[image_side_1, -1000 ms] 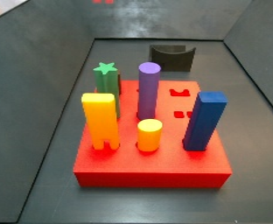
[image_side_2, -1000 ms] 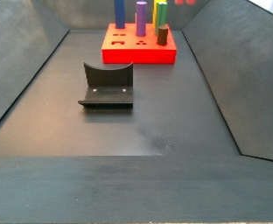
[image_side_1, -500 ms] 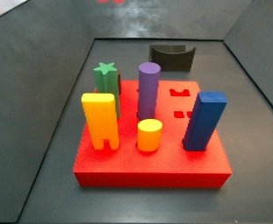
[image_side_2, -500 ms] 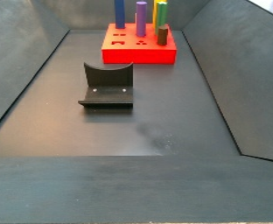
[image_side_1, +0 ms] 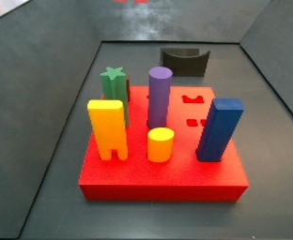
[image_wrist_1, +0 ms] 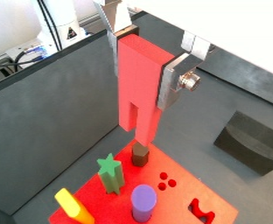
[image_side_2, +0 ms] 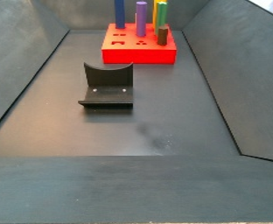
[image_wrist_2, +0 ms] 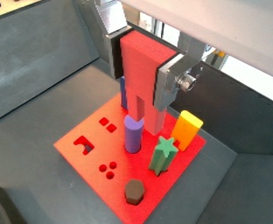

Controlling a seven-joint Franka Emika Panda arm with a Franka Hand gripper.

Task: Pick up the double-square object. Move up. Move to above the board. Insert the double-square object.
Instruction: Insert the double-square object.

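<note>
- The hand point(image_wrist_1: 147, 66) is high above the table, out of sight in both side views except for a red smudge at the top edge. In both wrist views its silver fingers point(image_wrist_1: 174, 79) are clamped on the flat sides of the salmon-red peg point(image_wrist_1: 139, 87).
- The peg hangs upright, its long axis pointing straight down out of the hand, with its forked lower end free.
- Below it is the red board point(image_wrist_2: 90, 153), which the peg's tip overhangs in both wrist views, well clear of its top.
- On the board stand a green star peg point(image_wrist_1: 109, 173), a purple cylinder point(image_wrist_2: 133, 135), a yellow notched block point(image_wrist_2: 188, 128) and a small brown hexagonal peg point(image_wrist_1: 140, 155).
- Empty red cut-outs point(image_wrist_2: 108, 126) lie beside the purple cylinder; I judge the peg's matching hole is among them, so the hand must line up over it before lowering.
- Farthest off sits the dark bracket point(image_wrist_1: 255, 140).
</note>
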